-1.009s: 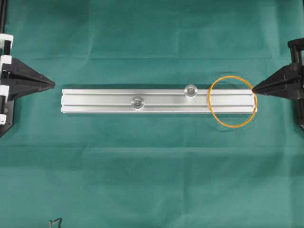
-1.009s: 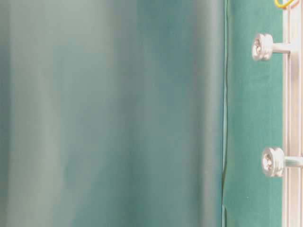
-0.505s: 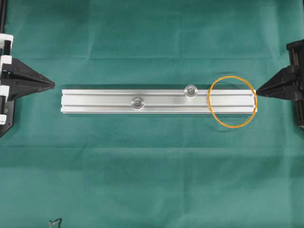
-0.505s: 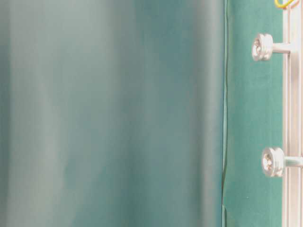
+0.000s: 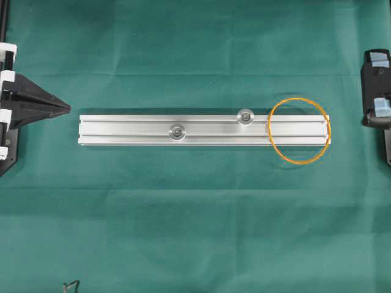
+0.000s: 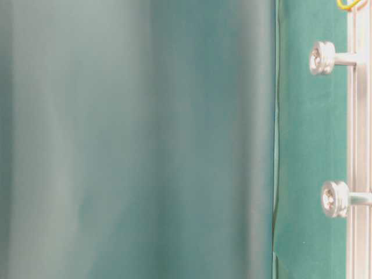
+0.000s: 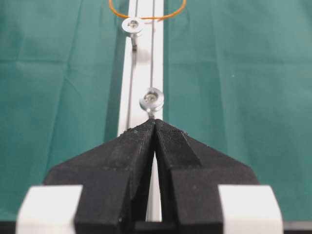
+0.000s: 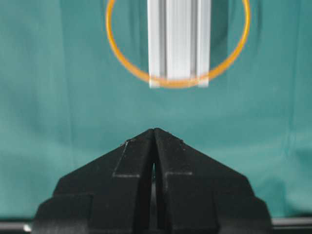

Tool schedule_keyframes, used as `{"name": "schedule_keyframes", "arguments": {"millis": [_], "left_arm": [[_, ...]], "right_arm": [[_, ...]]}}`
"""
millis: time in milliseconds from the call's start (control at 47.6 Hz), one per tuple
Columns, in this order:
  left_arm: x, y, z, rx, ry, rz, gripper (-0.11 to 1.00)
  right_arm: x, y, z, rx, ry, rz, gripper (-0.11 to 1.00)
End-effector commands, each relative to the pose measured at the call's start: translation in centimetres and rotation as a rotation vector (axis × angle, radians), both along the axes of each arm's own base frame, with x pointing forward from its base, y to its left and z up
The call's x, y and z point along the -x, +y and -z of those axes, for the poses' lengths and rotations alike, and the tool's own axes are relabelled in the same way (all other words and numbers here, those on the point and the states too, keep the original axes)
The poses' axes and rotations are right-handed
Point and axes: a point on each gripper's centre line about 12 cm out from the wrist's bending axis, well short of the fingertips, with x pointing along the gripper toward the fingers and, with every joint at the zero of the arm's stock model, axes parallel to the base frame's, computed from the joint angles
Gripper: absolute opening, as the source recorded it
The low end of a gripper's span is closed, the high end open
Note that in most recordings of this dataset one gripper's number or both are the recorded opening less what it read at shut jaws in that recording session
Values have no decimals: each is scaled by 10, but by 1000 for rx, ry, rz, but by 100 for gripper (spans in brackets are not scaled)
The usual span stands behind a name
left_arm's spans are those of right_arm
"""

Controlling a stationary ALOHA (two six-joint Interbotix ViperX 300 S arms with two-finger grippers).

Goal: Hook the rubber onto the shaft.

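Observation:
The orange rubber (image 5: 269, 130) lies as a flat ring over the right end of the silver rail (image 5: 128, 130), part on the metal and part on the cloth. Two shafts with round heads stand on the rail, one near the middle (image 5: 177, 130) and one further right (image 5: 245, 116); the ring touches neither. My left gripper (image 5: 69, 108) is shut and empty, just off the rail's left end, and its tip (image 7: 155, 122) points along the rail. My right gripper (image 8: 154, 129) is shut and empty, back from the rubber (image 8: 178, 84) and the rail end.
Green cloth (image 5: 195, 220) covers the whole table. The right arm's black body (image 5: 376, 85) sits at the right edge. The table-level view shows both shaft heads (image 6: 322, 57) (image 6: 333, 199) side on, a bit of the rubber (image 6: 346, 6), and a blurred green fold on the left.
My right gripper has pulled back from the rail's right end toward the right edge, and its pointed tip no longer shows from overhead. The rubber, the rail and the left gripper have stayed put.

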Motion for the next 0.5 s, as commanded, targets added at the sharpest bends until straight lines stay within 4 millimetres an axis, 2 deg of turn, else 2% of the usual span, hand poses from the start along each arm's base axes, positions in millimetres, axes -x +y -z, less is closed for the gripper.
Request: {"name": "schedule_keyframes", "arguments": {"millis": [0, 484], "left_arm": [[-3, 1, -12, -2, -28, -4, 0], [-3, 1, -13, -2, -28, -4, 0]], "right_arm": [[-1, 0, -9, 1, -2, 2, 3], [-1, 0, -8, 0, 9, 2, 3]]}}
